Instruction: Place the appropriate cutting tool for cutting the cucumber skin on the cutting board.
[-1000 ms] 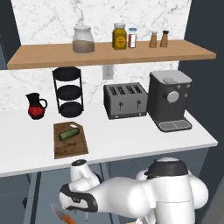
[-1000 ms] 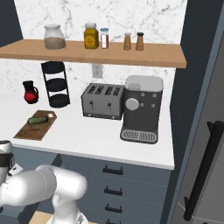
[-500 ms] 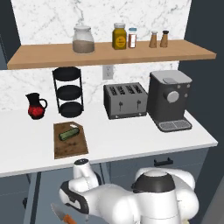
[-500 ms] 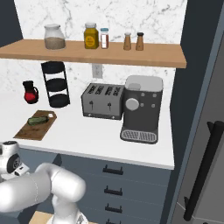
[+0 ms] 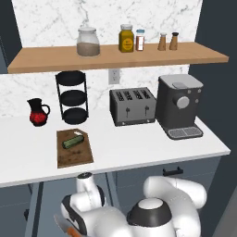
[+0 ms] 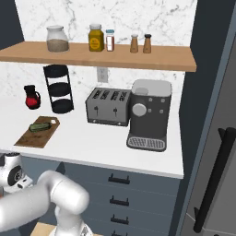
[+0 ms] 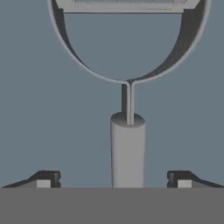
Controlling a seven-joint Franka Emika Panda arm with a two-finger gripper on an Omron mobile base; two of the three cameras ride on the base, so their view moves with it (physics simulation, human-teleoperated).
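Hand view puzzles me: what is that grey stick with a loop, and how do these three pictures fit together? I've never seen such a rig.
This is a white robot arm on a driving base, in a simulated kitchen. Two cameras sit behind the arm, one to its left and one to its right, and both look at the same counter. On it are a cutting board with a cucumber on it, a red jug, a black tiered stand, a toaster and a coffee machine.

The third camera rides on the hand. The grey stick is the peeler, its forked head pointing away. The gripper is open, with its fingertips wide on either side. Nothing is held.
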